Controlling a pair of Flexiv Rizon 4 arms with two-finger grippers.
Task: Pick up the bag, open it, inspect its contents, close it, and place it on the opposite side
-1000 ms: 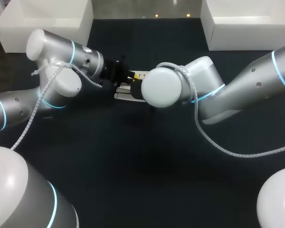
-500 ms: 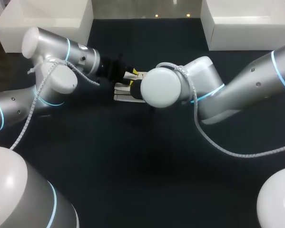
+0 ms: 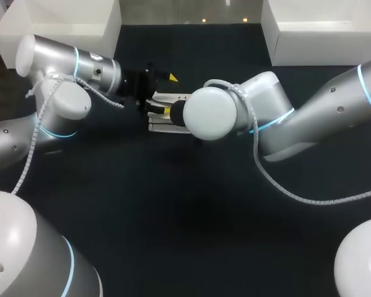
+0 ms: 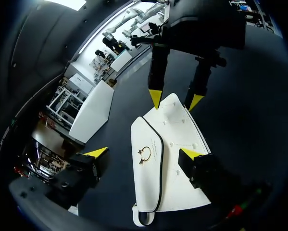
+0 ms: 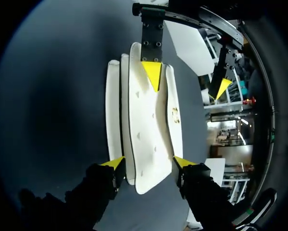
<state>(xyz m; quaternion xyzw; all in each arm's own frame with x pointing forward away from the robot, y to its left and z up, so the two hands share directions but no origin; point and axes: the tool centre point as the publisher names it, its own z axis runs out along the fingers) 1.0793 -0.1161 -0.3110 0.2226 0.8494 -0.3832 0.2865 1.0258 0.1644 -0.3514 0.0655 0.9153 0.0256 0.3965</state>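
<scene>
A white bag [image 4: 170,168] with black edging and a small gold clasp stands upright on the dark table. My left gripper [image 4: 144,153] stands wide open over one end of it, one finger beyond its flap side, the other among its layers, neither touching. From the opposite end my right gripper [image 5: 149,162] is open, its yellow tips flanking the bag [image 5: 148,139] close to its edges. In the head view the left gripper [image 3: 160,94] shows spread at the table's middle, with strips of the bag [image 3: 163,125] under it. The right arm's wrist hides the right gripper there.
Two white bins stand at the back of the table, one at the left [image 3: 55,31] and one at the right [image 3: 321,31]. The dark tabletop [image 3: 191,235] stretches toward the near side.
Both grippers have opened off the bag, the left one widely. The left arm has drawn back a little to the left. The right arm has stayed in place.
</scene>
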